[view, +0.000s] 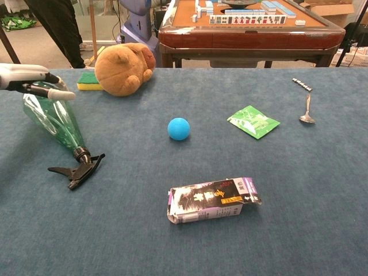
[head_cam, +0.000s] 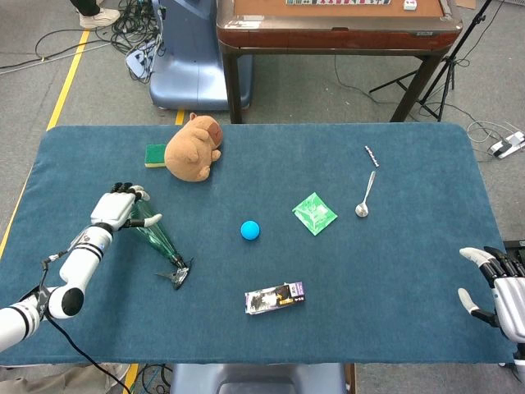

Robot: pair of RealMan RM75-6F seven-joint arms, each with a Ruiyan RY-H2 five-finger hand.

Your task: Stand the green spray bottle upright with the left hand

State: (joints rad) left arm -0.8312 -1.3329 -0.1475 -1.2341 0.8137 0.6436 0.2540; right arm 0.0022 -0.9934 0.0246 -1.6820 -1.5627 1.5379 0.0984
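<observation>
My left hand (head_cam: 120, 208) pushes the wide base of the green spray bottle (view: 53, 121), which slants away to its right with the black trigger head (view: 77, 169) down on the blue worktop (head_cam: 394, 271), while my right hand (head_cam: 499, 287) rests far off, fingers apart, holding nothing.
</observation>
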